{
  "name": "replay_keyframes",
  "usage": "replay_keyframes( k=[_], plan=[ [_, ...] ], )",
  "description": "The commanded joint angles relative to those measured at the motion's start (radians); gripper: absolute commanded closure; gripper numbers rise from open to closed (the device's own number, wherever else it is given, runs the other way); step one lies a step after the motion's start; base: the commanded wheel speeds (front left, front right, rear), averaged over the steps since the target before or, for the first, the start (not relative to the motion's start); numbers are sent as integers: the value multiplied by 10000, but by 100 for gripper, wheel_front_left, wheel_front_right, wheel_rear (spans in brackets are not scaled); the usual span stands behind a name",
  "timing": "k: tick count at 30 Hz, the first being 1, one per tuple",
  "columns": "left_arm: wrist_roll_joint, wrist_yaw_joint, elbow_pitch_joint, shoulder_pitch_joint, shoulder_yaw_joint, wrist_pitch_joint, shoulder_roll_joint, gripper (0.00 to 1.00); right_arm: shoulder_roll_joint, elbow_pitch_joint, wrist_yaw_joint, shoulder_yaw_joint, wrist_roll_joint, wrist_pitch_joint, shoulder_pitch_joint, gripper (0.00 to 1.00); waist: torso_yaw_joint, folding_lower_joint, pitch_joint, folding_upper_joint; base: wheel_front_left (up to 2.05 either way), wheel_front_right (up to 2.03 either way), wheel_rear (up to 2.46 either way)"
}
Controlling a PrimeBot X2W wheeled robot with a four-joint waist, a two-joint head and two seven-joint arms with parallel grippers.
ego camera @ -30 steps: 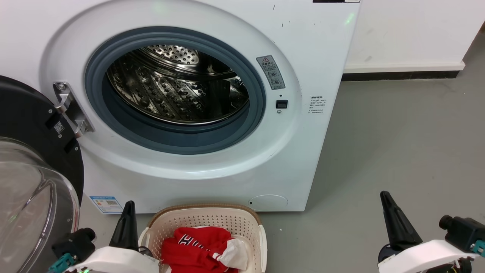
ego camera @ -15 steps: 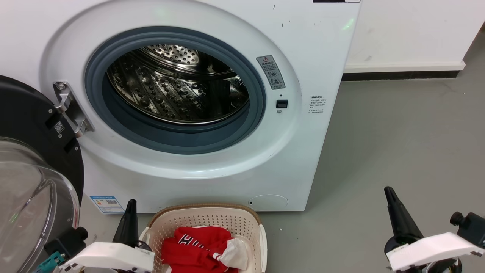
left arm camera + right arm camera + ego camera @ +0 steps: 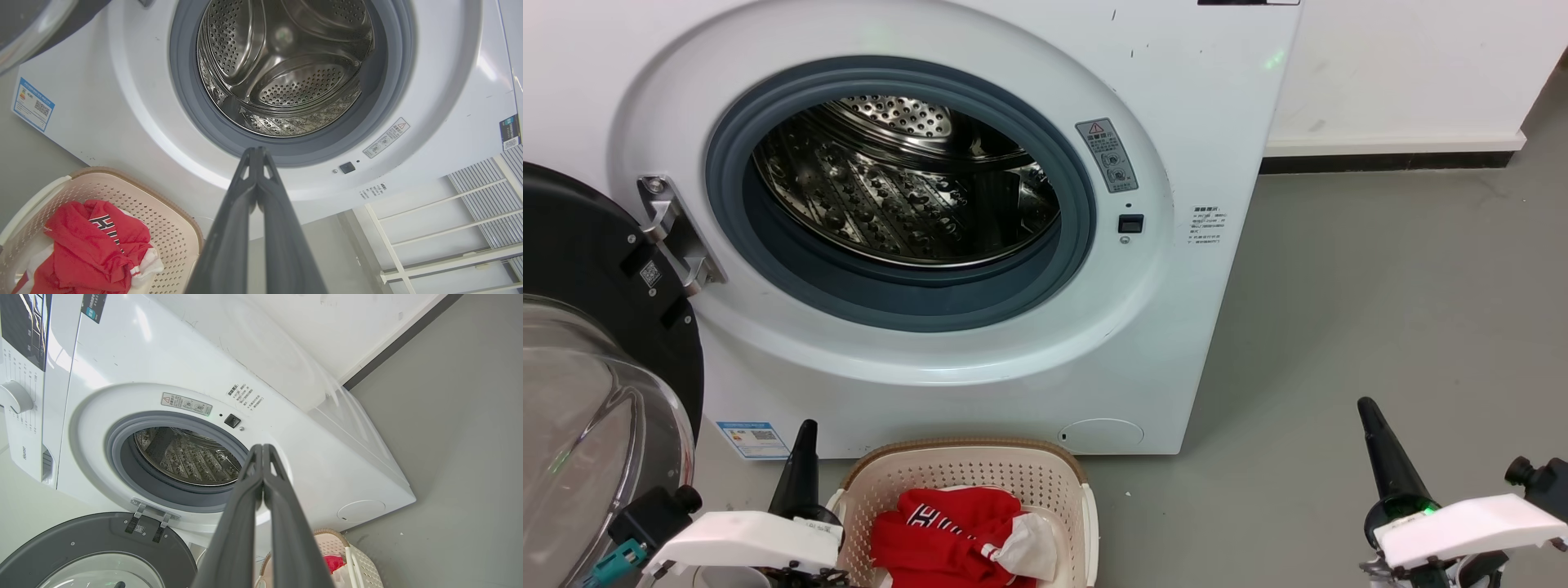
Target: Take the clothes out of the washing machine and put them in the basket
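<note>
The basket, on the floor just before the washing machine, contains the red garment and the white cloth. Left claw and right claw: fingers pressed together, holding nothing.

Finds washing machine with door swung open at left, steel drum exposed through grey-rimmed porthole. Notes basket on floor against machine's lower front, holding red garment, white cloth toward basket's right wall. Records left gripper just beside basket's left rim, right gripper well apart, fingers together on each.
</note>
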Motion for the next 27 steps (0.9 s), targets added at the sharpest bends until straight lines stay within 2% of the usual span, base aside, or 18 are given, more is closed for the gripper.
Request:
replay_keyframes(
  k=[1, 27],
  plan=[
    [-243, -61, -36, -221, 36, 51, 31, 100, -59, -46, -1, -44, 286, 35, -315, 100, 0, -1, 1, 0, 0, 0, 0],
    [-3091, -326, 442, -619, 269, 594, -34, 100, -58, 616, -1, -319, 3166, 330, -748, 100, 7, -1, 12, 0, 0, 0, 0]
  ],
)
